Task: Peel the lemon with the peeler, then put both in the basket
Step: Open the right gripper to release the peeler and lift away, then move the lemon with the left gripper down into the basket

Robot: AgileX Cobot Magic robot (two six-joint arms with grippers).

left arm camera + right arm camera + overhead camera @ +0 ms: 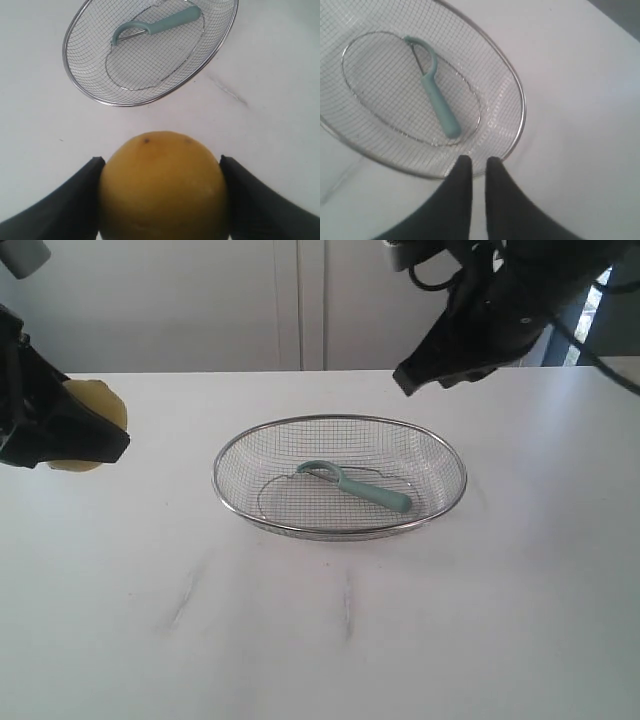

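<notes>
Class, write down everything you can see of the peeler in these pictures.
The peeler is slim, with a pale teal-green handle, plastic by its look, and a curved head carrying a thin grey metal blade. It lies flat on the mesh floor of the basket, near the middle, head to the exterior view's left. Only the mesh touches it.
</notes>
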